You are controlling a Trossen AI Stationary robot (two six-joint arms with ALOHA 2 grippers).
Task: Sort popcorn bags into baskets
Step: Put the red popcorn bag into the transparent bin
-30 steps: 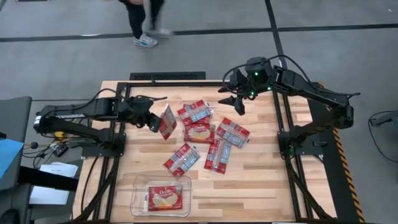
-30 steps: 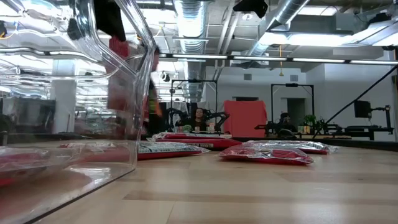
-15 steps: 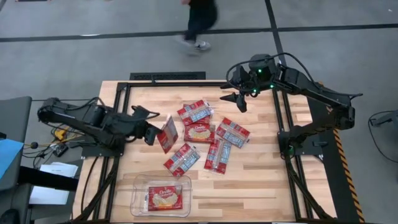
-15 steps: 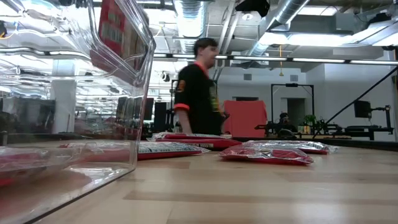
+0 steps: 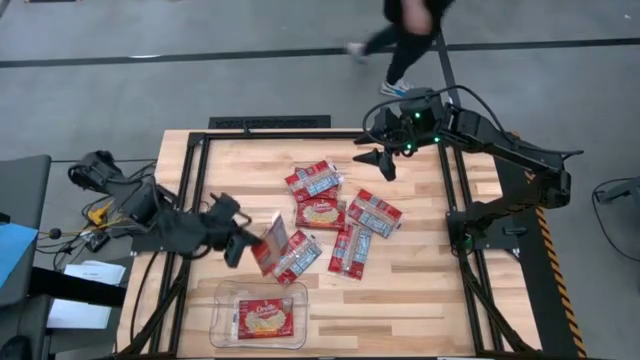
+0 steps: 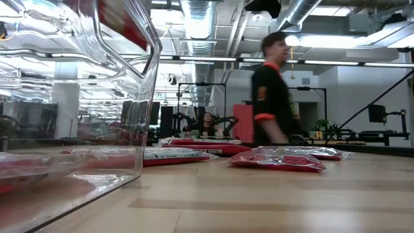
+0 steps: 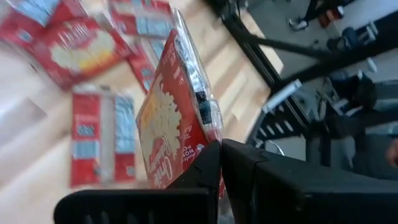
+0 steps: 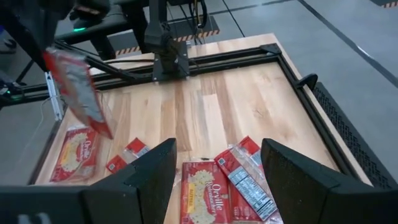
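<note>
A popcorn bag (image 5: 268, 241) is held pinched between the closed fingers of the left gripper (image 5: 243, 243), lifted off the table (image 5: 420, 290) and tilted, near the table's left side, just above the far edge of the clear basket (image 5: 222, 310) in the high view. In the left wrist view the same bag (image 7: 177, 118) is seen edge-on, its popcorn-picture face showing, clamped at its lower corner by the dark fingers (image 7: 205, 165). One bag (image 5: 266, 317) w/ popcorn picture up is already lying flat inside the basket, at the near-left of the table. Six more bags are left loose at the table's centre: one (image 5: 314, 181) farthest back w/ a pale panel, one mostly hidden under it, one (image 5: 319, 213) picture-side up just in front of it, one (image 5: 374, 212) to the right, one (image 5: 349, 250) in front of that, and one (image 5: 298, 254) just beside the held bag — some overlapping at their edges. The right gripper (image 5: 381, 163) is held above the far-right part of the table, fingers spread wide & empty, well apart from the bags. A person (image 6: 272, 97) in dark clothes w/ orange trim is seen in the room beyond the table.
</note>
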